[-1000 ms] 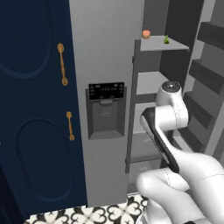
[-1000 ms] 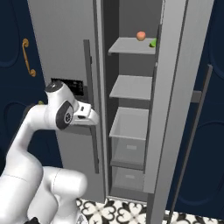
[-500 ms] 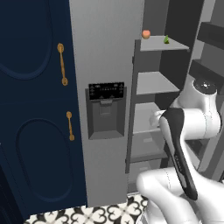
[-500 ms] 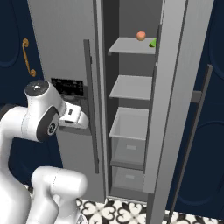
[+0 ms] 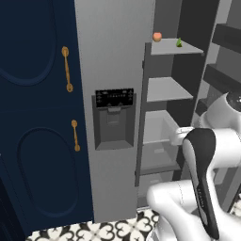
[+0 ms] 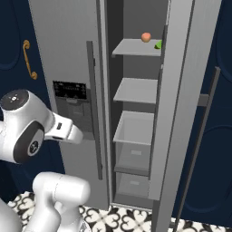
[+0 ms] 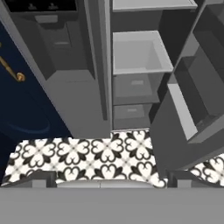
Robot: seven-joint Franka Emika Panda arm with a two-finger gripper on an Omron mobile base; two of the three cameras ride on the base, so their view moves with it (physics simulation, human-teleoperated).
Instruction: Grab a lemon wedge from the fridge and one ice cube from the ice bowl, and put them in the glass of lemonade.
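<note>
Gripper (image 7: 112,181) is spread wide with nothing between the jaws, pointing down at the patterned floor tiles (image 7: 87,157) right below it. Just past the tiles, the hand view picks up the bottom drawers (image 7: 131,116) and a white bin (image 7: 139,54) inside the open fridge (image 5: 113,56), plus door shelves (image 7: 186,109) off to the right, stuff the base cameras show about as well. The base views give what the hand cam misses: way above and beyond the tool, the lemon wedge (image 5: 179,43) sits on the top shelf (image 5: 188,47), near a small orange fruit (image 5: 157,36) but not touching it. In the right base view the wedge (image 6: 158,45) is half hidden by the open door's edge (image 6: 181,90). Navy cabinet (image 5: 33,117) with brass handles (image 5: 67,68) sits left of the dispenser (image 5: 114,120).
</note>
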